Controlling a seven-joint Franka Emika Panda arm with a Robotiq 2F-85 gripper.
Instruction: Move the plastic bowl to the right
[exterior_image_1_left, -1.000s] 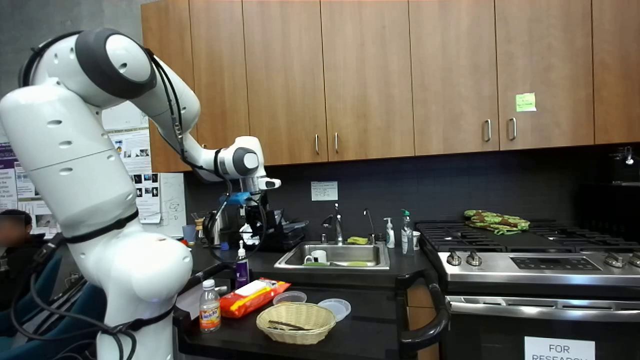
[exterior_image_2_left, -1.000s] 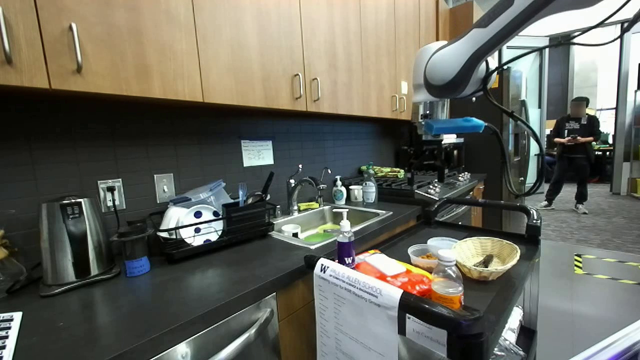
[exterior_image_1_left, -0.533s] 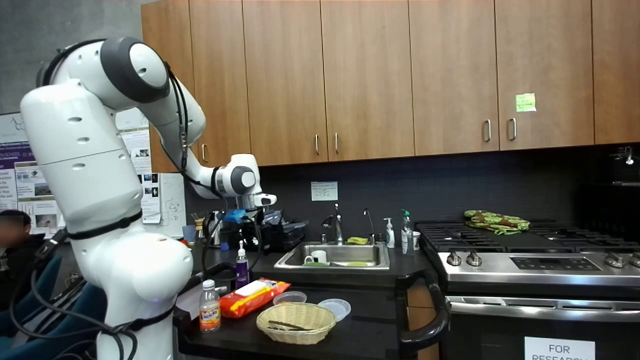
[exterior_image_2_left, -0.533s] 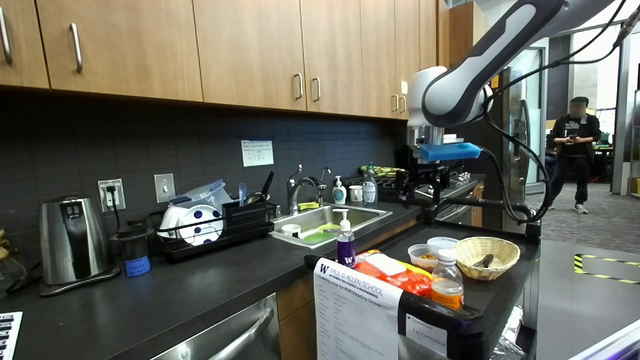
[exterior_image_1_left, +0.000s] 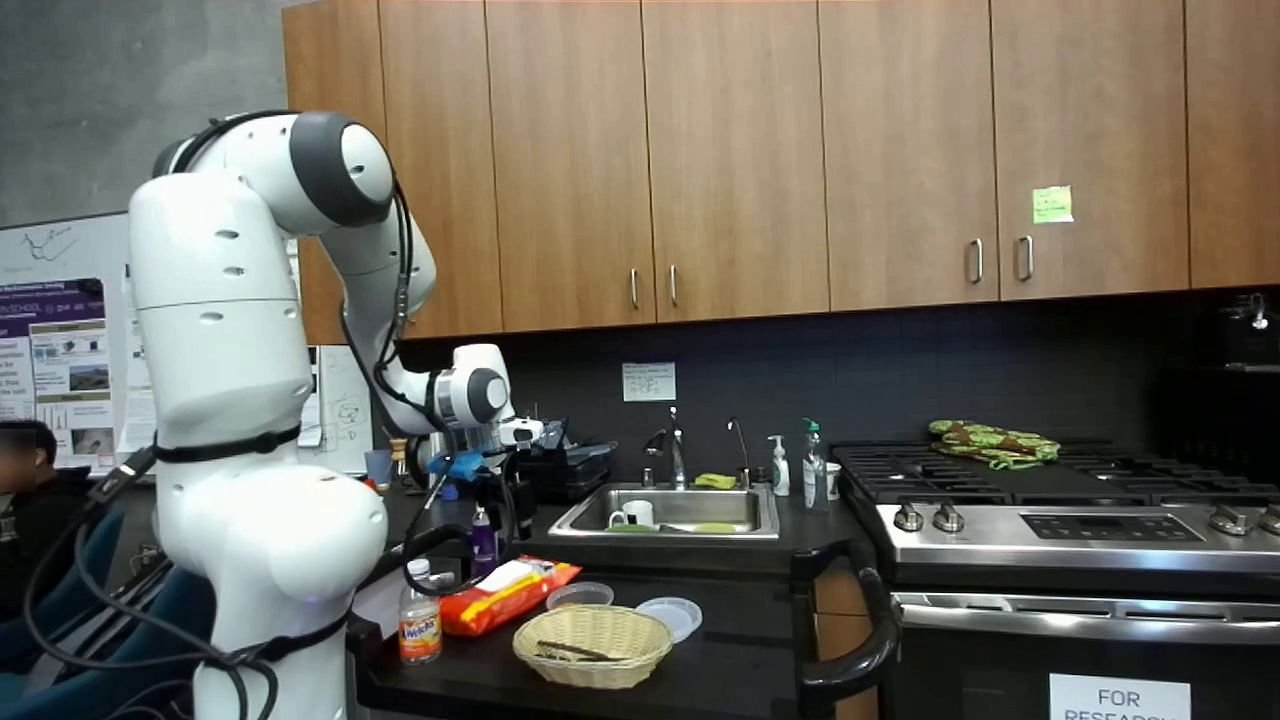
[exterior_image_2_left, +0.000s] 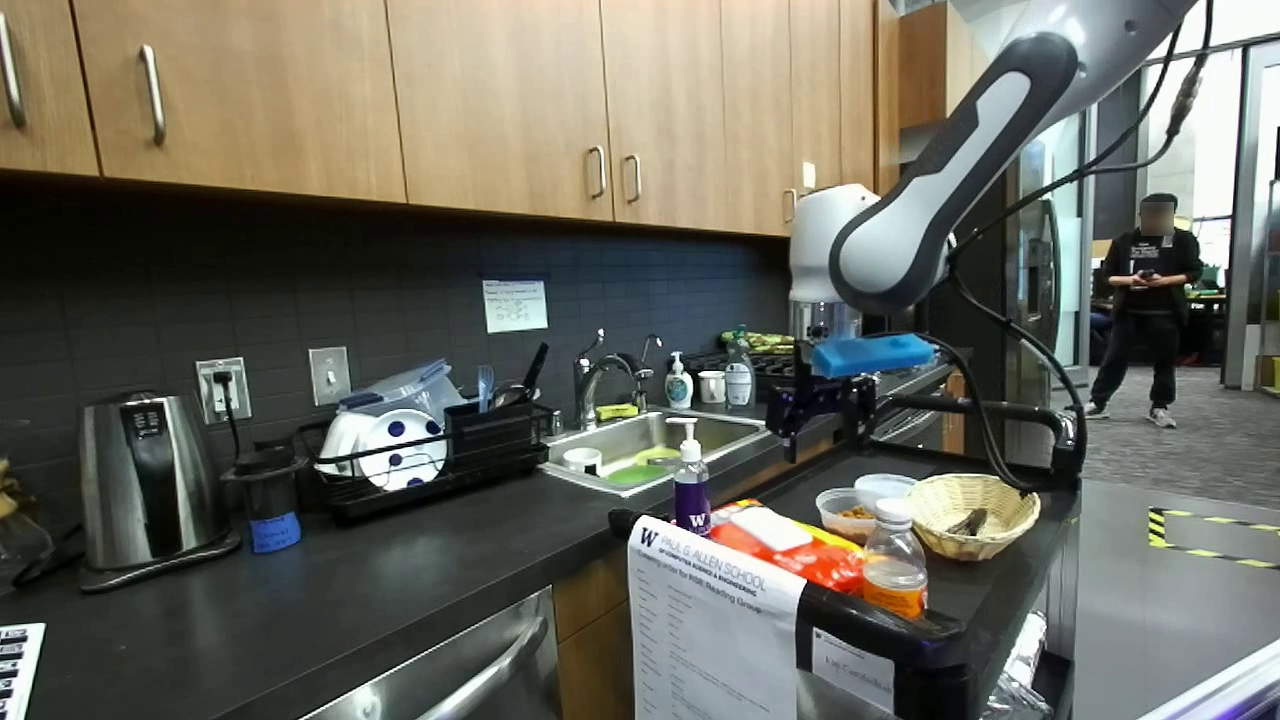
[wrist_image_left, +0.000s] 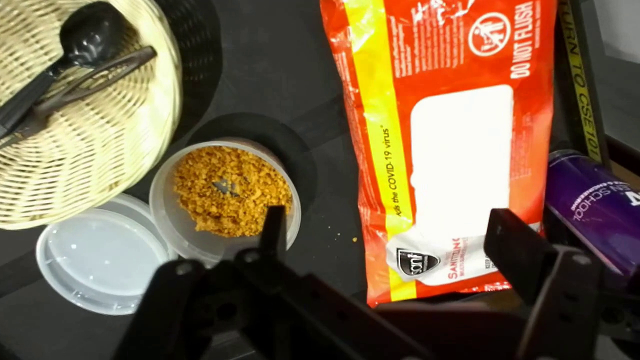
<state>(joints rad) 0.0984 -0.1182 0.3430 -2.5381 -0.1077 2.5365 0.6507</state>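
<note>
While jaws gape wide w/ nothing held, plastic bowl (wrist_image_left: 181, 224) sits upright, rim rnd, mouth up.

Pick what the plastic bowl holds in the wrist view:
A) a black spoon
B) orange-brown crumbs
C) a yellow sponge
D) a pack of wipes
B: orange-brown crumbs cover much of the floor of the plastic bowl, while the black spoon lies in the woven basket.
</note>
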